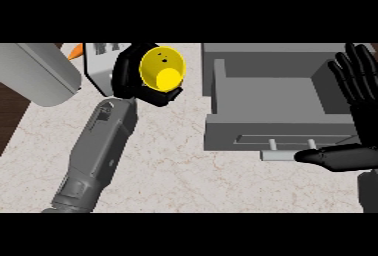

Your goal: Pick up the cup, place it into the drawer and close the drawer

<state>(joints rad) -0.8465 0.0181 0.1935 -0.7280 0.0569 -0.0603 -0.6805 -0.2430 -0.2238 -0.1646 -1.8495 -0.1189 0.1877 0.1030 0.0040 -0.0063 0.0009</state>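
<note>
A yellow cup (162,70) is tipped so that its open mouth faces the view, held up over the counter at the upper middle. My left hand (133,75) is curled round it, black fingers showing behind and below the cup. To the right stands the grey drawer (221,130), pulled open with a bare inside and a pale bar handle (284,155) on its front. The cup is left of the drawer, outside it. My right hand (358,90) shows at the right edge, open, fingers straight up over the drawer's right side, thumb lying near the handle.
A large grey rounded object (37,75) lies at the upper left. Behind the left hand stands a pale grey-white object (100,62), with an orange tip (75,51) beside it. The marbled counter (177,175) spreads below; its dark left edge (9,115) shows at the far left.
</note>
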